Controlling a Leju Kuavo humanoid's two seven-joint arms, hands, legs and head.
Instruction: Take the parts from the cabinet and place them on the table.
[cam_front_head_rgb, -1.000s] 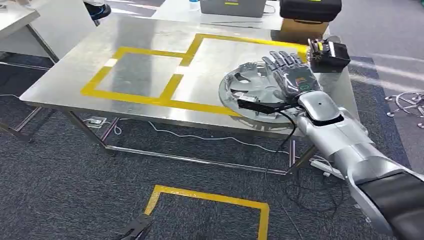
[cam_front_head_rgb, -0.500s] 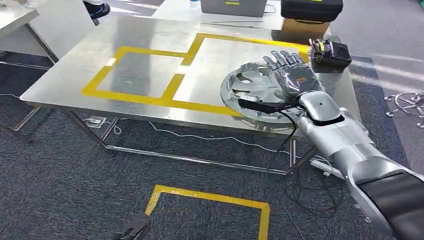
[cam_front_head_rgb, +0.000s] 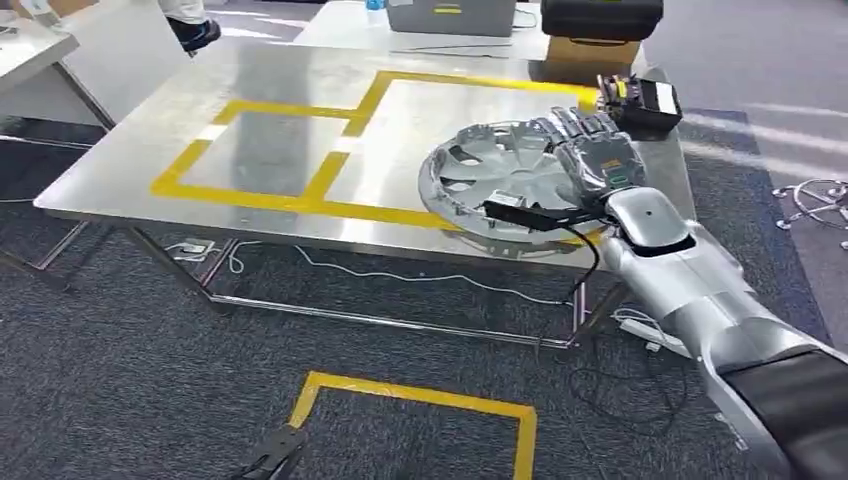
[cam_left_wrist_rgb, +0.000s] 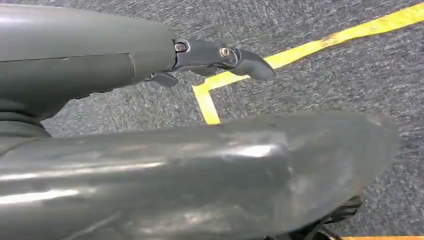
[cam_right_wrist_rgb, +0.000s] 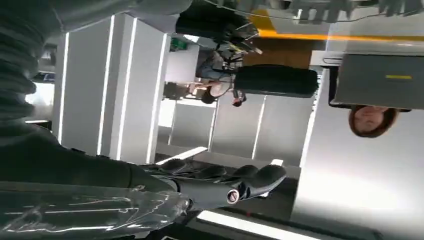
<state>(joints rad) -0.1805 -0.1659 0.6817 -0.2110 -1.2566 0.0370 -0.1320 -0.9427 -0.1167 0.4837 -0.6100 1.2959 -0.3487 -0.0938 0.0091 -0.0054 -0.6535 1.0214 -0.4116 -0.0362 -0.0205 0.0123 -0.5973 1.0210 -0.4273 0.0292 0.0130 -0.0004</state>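
The round silver plastic wheel cover with radiating spokes (cam_front_head_rgb: 505, 180) lies on the steel worktop (cam_front_head_rgb: 290, 70) at right of centre in the head view, across the front line of the right-hand yellow tape rectangle (cam_front_head_rgb: 375, 95), with its near rim reaching the worktop's front edge. The right hand (cam_front_head_rgb: 598, 150) lies against the cover's right side, fingers stretched flat over the rim towards the far edge. Whether it is gripping the rim or only resting on it I cannot tell; no finger is seen to curl round the edge. In the right wrist view the dark fingers (cam_right_wrist_rgb: 235, 177) lie extended side by side.

The left hand (cam_left_wrist_rgb: 220, 55) hangs low over the grey carpet beside a yellow floor marking (cam_left_wrist_rgb: 300, 50). It holds nothing, its one visible dark finger bent loosely.

A black box with yellow fittings (cam_front_head_rgb: 640, 100) sits at the worktop's far right corner, just beyond the right hand and apart from the cover.

By my reading the delivery of this part is nearly complete: the cover is down on the worktop only partly within the marked area. What seems left is to free the hand and draw the arm away, then go back to the cabinet for any further parts
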